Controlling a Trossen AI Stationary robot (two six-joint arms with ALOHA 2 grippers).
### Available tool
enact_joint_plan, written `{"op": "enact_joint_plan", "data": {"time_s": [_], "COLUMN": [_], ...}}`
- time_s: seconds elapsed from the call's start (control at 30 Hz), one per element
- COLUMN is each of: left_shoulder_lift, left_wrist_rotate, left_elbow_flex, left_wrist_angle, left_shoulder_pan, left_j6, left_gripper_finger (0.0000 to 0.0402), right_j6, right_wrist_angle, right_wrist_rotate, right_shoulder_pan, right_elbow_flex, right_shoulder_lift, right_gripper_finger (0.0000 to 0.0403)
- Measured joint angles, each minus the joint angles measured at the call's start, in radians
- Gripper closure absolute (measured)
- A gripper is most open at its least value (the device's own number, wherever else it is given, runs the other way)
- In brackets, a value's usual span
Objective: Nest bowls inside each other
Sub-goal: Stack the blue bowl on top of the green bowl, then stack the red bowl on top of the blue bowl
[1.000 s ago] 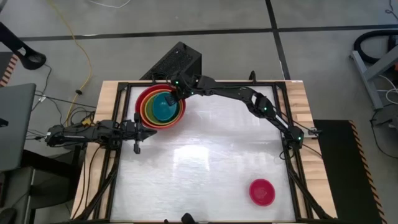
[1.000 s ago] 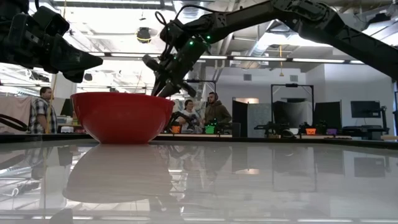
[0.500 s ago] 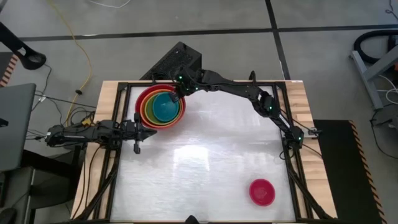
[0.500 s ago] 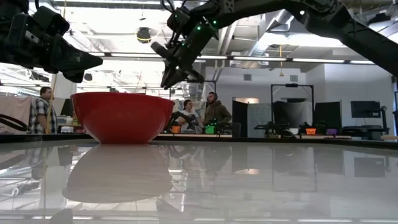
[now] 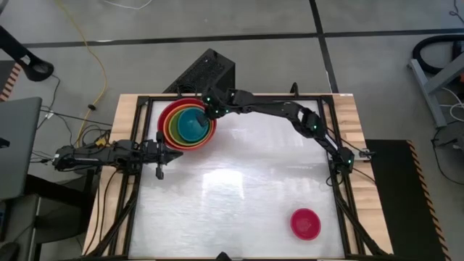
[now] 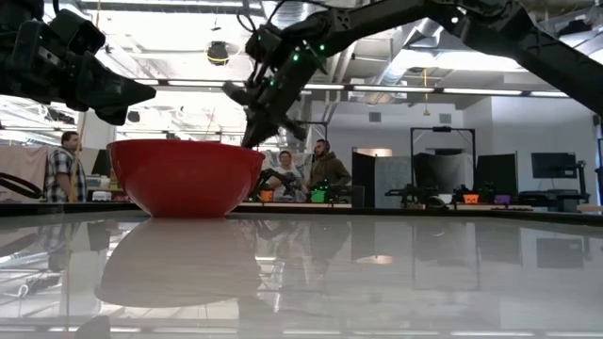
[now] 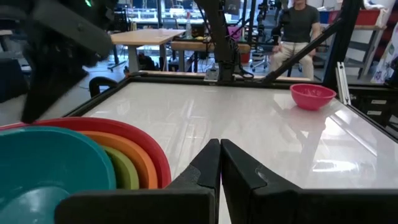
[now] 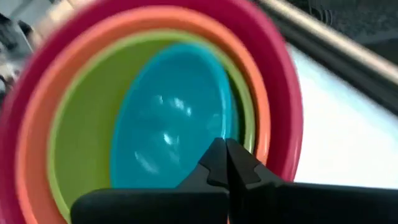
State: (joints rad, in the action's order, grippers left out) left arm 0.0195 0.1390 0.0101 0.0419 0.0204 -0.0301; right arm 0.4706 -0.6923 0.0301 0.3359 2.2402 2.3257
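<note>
Four bowls are nested at the table's far left: the red bowl (image 5: 165,114) stands on the table by its base and holds the orange one (image 8: 37,143), the lime green one (image 8: 87,124) and the teal one (image 5: 190,125) innermost. The pink bowl (image 5: 305,223) stands alone near the near right corner. My right gripper (image 5: 211,113) is shut, slants down and hovers just above the stack's right rim, with nothing between its fingers. My left gripper (image 5: 176,152) is shut, lies level close by the stack's near side and holds nothing.
A black frame rail (image 5: 239,96) runs round the white table top. A black box (image 5: 206,72) sits just beyond the far edge, behind the stack. Bare white top (image 5: 246,181) lies between the stack and the pink bowl. People stand in the room beyond the table.
My right gripper has risen out of the teal bowl, moved a little toward the table's right edge over the stack's rim, and shut its fingers on nothing. The teal bowl stays nested in the stack.
</note>
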Motion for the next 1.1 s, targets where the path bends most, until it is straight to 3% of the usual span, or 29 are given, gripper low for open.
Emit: {"op": "enact_joint_plan", "data": {"time_s": [0.27, 0.47, 0.6, 0.7, 1.0, 1.1], "left_shoulder_lift": [0.000, 0.000, 0.000, 0.000, 0.000, 0.000], "left_wrist_rotate": [0.000, 0.000, 0.000, 0.000, 0.000, 0.000], "left_elbow_flex": [0.000, 0.000, 0.000, 0.000, 0.000, 0.000], "left_wrist_angle": [0.000, 0.000, 0.000, 0.000, 0.001, 0.001], "left_shoulder_pan": [0.000, 0.000, 0.000, 0.000, 0.000, 0.000], "left_j6": [0.000, 0.000, 0.000, 0.000, 0.000, 0.000], "left_gripper_finger": [0.0401, 0.0401, 0.0401, 0.0401, 0.0401, 0.0401], "right_j6": [-0.024, -0.034, -0.035, -0.034, 0.048, 0.144], "right_wrist_angle": [0.133, 0.077, -0.083, -0.233, -0.759, -0.816], "right_wrist_rotate": [-0.004, -0.024, -0.110, -0.138, 0.012, 0.047], "right_shoulder_pan": [-0.009, -0.009, -0.023, -0.058, -0.230, -0.317], "right_elbow_flex": [-0.005, 0.043, 0.119, 0.102, 0.082, 0.004], "right_shoulder_lift": [-0.006, -0.001, -0.021, -0.086, -0.274, -0.318], "right_gripper_finger": [0.0401, 0.0401, 0.0401, 0.0401, 0.0401, 0.0401]}}
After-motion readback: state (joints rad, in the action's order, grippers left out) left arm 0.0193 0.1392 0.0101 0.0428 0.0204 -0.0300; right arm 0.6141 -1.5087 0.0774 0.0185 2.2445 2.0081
